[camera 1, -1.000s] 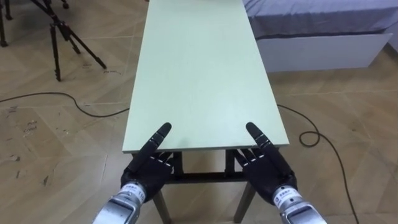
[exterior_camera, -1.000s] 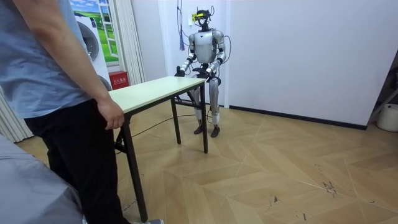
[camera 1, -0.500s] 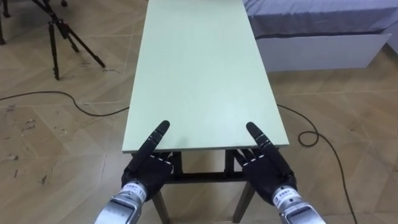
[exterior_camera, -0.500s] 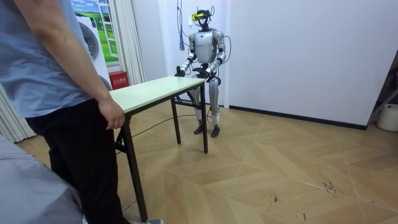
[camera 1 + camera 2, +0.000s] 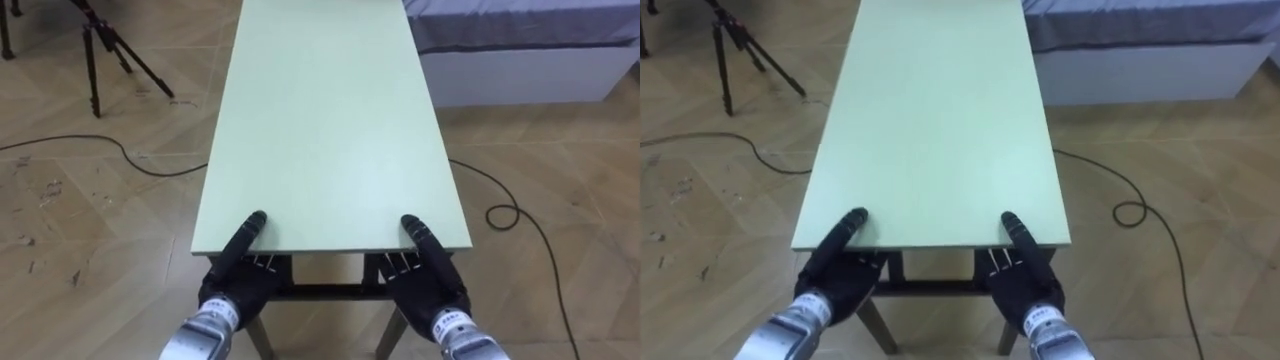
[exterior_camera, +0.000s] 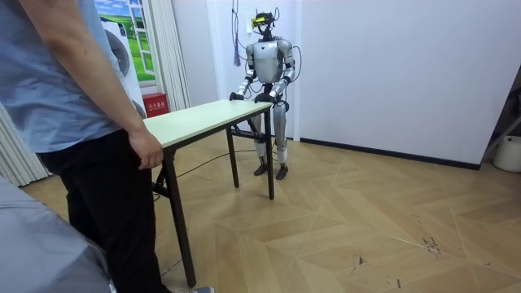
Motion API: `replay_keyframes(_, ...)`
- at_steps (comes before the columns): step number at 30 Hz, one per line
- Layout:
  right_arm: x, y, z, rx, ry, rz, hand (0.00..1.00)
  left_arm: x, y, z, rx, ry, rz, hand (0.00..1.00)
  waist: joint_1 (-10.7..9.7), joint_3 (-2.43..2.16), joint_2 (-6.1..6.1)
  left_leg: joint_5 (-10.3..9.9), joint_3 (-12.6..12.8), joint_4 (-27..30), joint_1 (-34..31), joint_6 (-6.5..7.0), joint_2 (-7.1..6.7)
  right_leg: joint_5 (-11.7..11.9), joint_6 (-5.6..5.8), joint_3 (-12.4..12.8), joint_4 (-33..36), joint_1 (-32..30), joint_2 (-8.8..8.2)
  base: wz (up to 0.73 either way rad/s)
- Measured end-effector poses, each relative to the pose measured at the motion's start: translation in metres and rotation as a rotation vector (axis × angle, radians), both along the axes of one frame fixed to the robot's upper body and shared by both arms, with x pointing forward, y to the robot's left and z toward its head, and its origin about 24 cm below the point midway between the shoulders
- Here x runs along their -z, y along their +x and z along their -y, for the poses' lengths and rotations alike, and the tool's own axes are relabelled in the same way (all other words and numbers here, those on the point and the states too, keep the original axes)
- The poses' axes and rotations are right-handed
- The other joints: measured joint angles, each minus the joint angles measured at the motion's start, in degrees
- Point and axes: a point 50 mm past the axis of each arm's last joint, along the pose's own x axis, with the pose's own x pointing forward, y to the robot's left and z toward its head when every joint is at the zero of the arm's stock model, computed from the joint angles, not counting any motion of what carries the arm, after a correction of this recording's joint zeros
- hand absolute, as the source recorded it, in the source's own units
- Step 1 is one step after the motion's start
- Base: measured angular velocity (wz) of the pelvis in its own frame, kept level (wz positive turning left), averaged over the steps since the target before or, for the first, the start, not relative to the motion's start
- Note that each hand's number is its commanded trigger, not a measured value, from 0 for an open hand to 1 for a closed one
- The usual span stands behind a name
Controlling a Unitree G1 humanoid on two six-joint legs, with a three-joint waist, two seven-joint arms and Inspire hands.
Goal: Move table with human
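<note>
The long pale green surface (image 5: 330, 120) runs from the lower middle of the eye views to the top edge, where its far end is cut off. At its near short edge the left hand (image 5: 235, 280) sits at lower left and the right hand (image 5: 432, 285) at lower right. Each lays its thumb flat on the top near a corner, while the rest of the hand goes beneath the edge. The board hides what happens under there, so it cannot be told whether either hand clasps the edge or only props it from below. Dark frame bars show between the two hands.

A tripod (image 5: 95, 50) stands on the wooden floor at upper left, its head out of frame. The corner of a bed (image 5: 520, 60) lies at upper right, just beside the surface.

In the room view the robot stands upright at the far end of the surface, upper middle of the frame, before a white wall. A person (image 6: 73, 122) fills the left side, head and feet cut off. The person's hand (image 6: 148, 150) hangs curled at the near end; whether it grips the board is hard to make out.
</note>
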Motion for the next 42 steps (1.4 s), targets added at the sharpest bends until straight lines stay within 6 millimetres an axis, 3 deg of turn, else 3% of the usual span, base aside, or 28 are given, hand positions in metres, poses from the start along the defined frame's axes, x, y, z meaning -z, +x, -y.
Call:
replay_keyframes(25, 0.0, 0.001, -0.005, 0.001, -0.004, -0.001, 1.0, 0.001, -0.001, -0.002, -0.002, 0.037, -0.012, 1.0, 0.0, 0.05, -0.08, 0.0, -0.3, 0.0, -0.4, 0.0, -0.07, 0.0, 0.0, 0.7, 0.0, -0.5, 0.05, 0.0)
replay_keyframes(42, -0.016, 0.009, -0.006, 0.016, -0.006, 0.106, 1.0, -0.014, 0.007, 0.004, -0.003, 0.082, 0.097, 1.0, -0.6, 0.01, -0.14, 0.1, -0.8, 0.2, -0.8, 0.12, -0.2, 0.0, -0.06, -1.0, 1.2, -0.9, -0.2, 0.01)
